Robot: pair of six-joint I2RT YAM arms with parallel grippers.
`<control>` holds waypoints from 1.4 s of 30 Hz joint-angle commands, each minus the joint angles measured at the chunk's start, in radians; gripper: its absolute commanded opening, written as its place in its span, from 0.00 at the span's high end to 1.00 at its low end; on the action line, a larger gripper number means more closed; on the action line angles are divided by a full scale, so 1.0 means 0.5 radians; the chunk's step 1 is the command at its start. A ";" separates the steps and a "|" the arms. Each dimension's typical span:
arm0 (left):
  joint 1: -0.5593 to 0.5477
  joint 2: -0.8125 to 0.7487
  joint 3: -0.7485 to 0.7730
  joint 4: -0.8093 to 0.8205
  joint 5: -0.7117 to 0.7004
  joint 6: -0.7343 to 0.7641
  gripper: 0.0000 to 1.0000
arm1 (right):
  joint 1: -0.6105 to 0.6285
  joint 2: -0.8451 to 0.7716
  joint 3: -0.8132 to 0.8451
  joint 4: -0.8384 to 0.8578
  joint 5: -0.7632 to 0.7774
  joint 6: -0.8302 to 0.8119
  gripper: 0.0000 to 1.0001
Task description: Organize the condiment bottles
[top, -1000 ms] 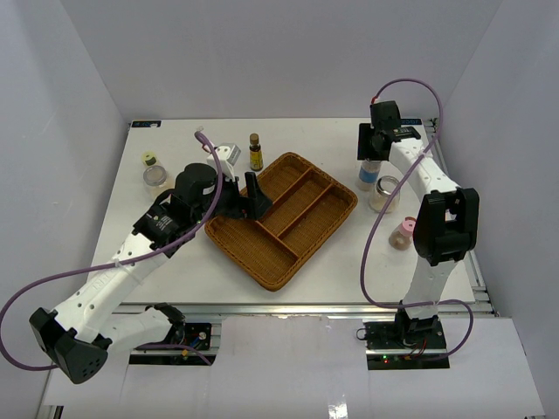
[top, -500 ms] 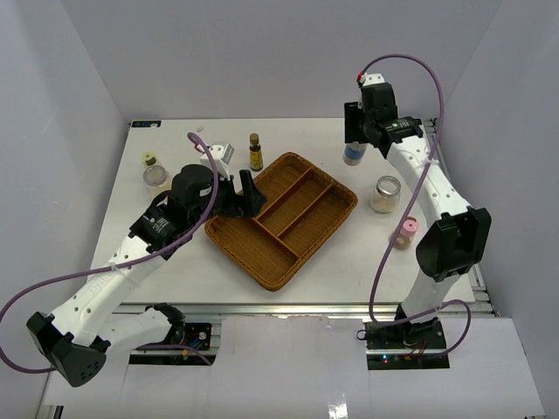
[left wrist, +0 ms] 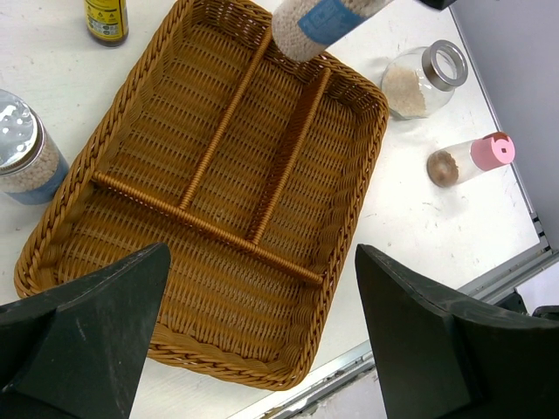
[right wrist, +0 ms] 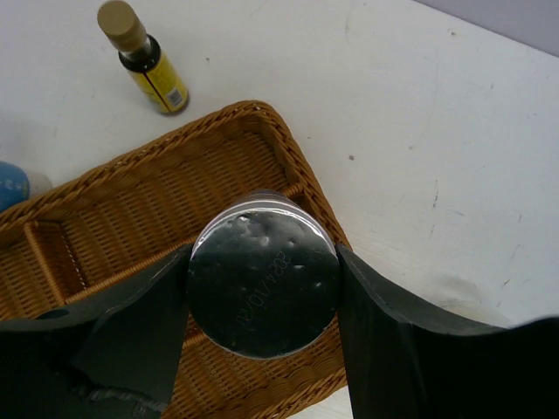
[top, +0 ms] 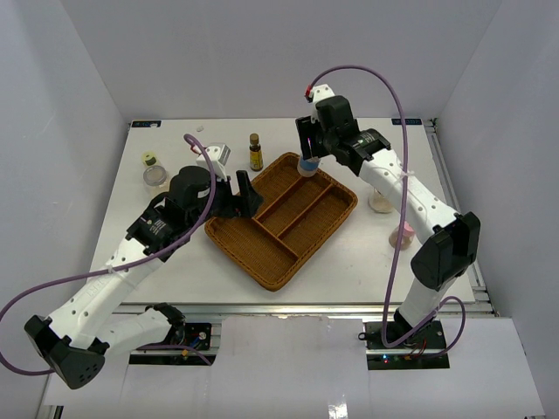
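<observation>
My right gripper (top: pixel 307 154) is shut on a silver-capped blue-labelled cylinder (top: pixel 308 164), held upright above the far corner of the brown woven tray (top: pixel 253 240). In the right wrist view its silver cap (right wrist: pixel 262 284) sits between my fingers, above the tray (right wrist: pixel 122 209). My left gripper (top: pixel 247 194) is open and empty over the tray's left rim. The held cylinder (left wrist: pixel 323 22) hangs over the tray's far end (left wrist: pixel 376 131). A second blue-labelled cylinder (left wrist: pixel 22 148) stands left of the tray. An amber bottle (top: pixel 255 152) stands behind it.
A glass jar (left wrist: pixel 419 80) and a pink-capped bottle (left wrist: pixel 472 157) lie right of the tray. A yellow-capped small jar (top: pixel 155 175) stands at the far left. The right arm partly hides the right-hand jar in the top view.
My right gripper has carried the blue-labelled cylinder from the table's right side leftward to above the tray's far corner. My left arm has barely moved.
</observation>
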 commanded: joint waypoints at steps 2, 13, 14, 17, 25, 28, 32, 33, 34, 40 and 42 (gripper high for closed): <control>0.001 -0.043 0.036 -0.016 -0.053 -0.004 0.02 | 0.021 -0.054 -0.151 0.240 0.028 0.012 0.92; 0.001 0.019 0.056 -0.006 0.012 -0.011 0.02 | 0.026 -0.016 -0.404 0.489 -0.018 -0.013 0.92; 0.001 0.017 0.056 -0.006 0.010 -0.014 0.02 | 0.028 -0.006 -0.419 0.506 -0.020 -0.012 0.92; 0.002 0.019 0.041 -0.001 -0.040 -0.017 0.02 | 0.026 0.004 -0.482 0.572 -0.010 -0.002 0.92; 0.145 0.204 0.083 -0.063 -0.120 -0.084 0.02 | 0.023 0.040 -0.629 0.758 0.053 -0.024 0.92; 0.249 0.280 0.123 -0.088 -0.104 -0.120 0.02 | 0.026 0.066 -0.633 0.766 0.065 -0.026 0.89; 0.331 0.345 0.135 -0.135 -0.239 -0.141 0.02 | 0.023 0.073 -0.654 0.760 0.077 -0.018 0.65; 0.350 0.358 0.133 -0.147 -0.267 -0.142 0.02 | 0.022 0.072 -0.659 0.756 0.078 -0.019 0.60; 0.366 0.373 0.129 -0.155 -0.288 -0.142 0.02 | 0.020 0.072 -0.661 0.753 0.080 -0.024 0.56; 0.447 0.464 0.130 -0.188 -0.348 -0.141 0.02 | 0.016 0.051 -0.673 0.765 0.100 -0.080 0.43; 0.460 0.474 0.122 -0.171 -0.359 -0.160 0.02 | 0.015 0.049 -0.680 0.763 0.108 -0.100 0.40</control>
